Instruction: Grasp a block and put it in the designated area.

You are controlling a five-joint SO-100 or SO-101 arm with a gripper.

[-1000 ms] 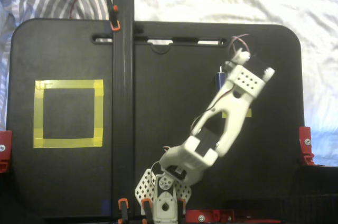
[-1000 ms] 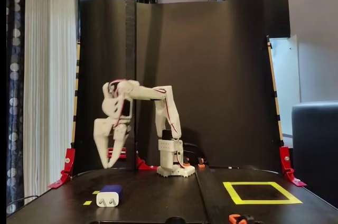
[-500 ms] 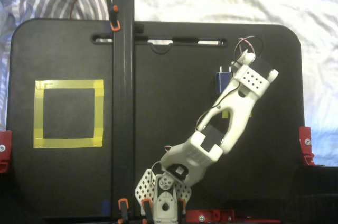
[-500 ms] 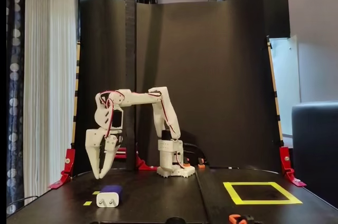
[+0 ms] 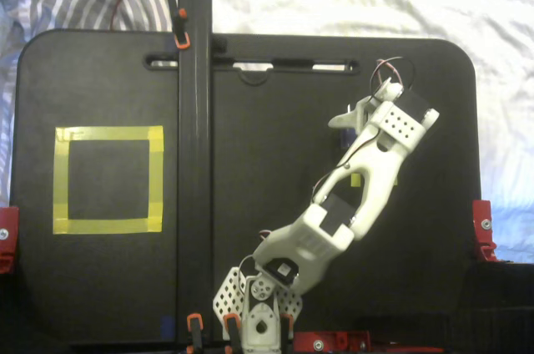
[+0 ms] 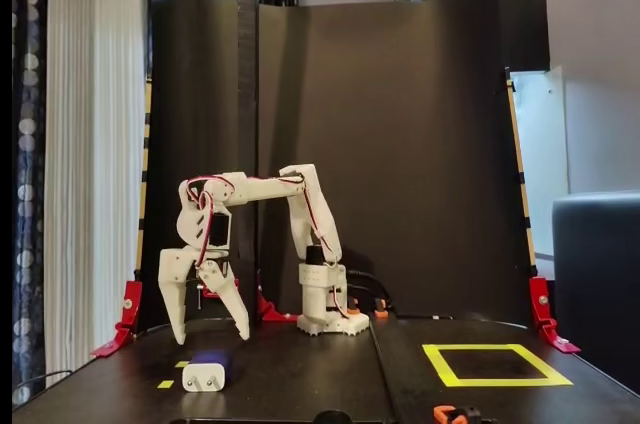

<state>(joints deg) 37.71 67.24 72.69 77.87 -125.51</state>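
- We find the claw [image 6: 206,332] spread wide in the side-on fixed view, fingers pointing down and holding nothing, with its tips clear of the tabletop [image 6: 300,384].
- The block [image 6: 206,371], a dark-blue plug adapter, lies at the lower left of that view with its pale pronged face toward the camera. It sits below the open claw and is not touched.
- In the top-down fixed view the white arm [image 5: 334,204] covers the block; we cannot confirm lateral alignment from there.
- The designated area [image 5: 108,179], a yellow tape square, is at the left of the top-down view, well apart from the claw and beyond the black upright post [image 5: 193,120].
- Judgement: the step in hand is the descent onto the block. It wants a straight lowering with the fingers straddling the blue body, not the pronged end.
- Closing should wait until both fingers are beside the block; an early close risks nudging it away.
- A small yellow tape mark [image 6: 165,384] lies just beside the block.
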